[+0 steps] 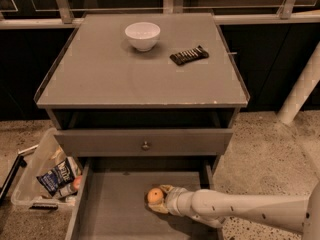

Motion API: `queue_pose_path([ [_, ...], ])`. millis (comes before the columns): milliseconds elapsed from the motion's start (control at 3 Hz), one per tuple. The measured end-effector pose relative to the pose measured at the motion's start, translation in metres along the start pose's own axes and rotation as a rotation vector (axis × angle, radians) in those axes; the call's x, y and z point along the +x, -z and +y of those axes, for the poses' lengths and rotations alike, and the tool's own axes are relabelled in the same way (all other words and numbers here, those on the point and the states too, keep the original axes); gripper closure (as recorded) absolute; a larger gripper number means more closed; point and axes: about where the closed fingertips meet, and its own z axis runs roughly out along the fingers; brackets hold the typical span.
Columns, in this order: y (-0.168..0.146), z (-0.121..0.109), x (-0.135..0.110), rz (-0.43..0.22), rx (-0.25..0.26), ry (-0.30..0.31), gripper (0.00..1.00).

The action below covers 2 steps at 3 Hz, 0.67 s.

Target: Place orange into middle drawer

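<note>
The orange (154, 195) is small and round and sits low over the grey floor of the pulled-out middle drawer (115, 209), right of its centre. My gripper (157, 199) reaches in from the right on a white arm, and its tan fingers (166, 189) open around the orange from the right side. I cannot tell whether the orange rests on the drawer floor or hangs just above it.
Above the middle drawer, the drawer with the round knob (145, 145) is shut. A white bowl (142, 35) and a dark snack bar (189, 55) lie on the cabinet top. A clear bin of packets (45, 176) stands on the floor at the left. A white post (300, 91) is at the right.
</note>
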Motion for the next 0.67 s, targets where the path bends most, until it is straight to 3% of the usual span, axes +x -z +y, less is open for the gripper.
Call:
queue_pose_path([
  [667, 0.0000, 0.0000, 0.0000, 0.000, 0.000, 0.000, 0.12],
])
